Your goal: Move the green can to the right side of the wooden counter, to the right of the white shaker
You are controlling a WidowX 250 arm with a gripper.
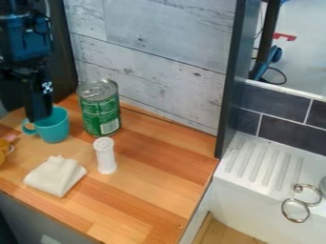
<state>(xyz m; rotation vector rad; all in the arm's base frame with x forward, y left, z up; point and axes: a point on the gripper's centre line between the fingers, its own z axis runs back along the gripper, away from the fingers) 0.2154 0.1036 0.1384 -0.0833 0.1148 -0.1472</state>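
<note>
The black gripper (39,107) hangs at the left over the wooden counter, pointing down at the back left part of the turquoise mug (53,127). Its lower end overlaps the mug's rim in the view; whether they touch I cannot tell. Right of the mug stands a green can (100,108) with a silver lid. A white shaker (105,156) with a holed top stands upright in front of the can. To the left of the shaker lies a folded white cloth (55,176).
A yellow-orange object (5,150) is cut off by the left edge. Behind the wooden counter (149,190) rises a grey plank wall (159,62). A dark post (230,86) divides it from the white sink's ribbed drainboard (264,164), where metal rings (296,210) hang.
</note>
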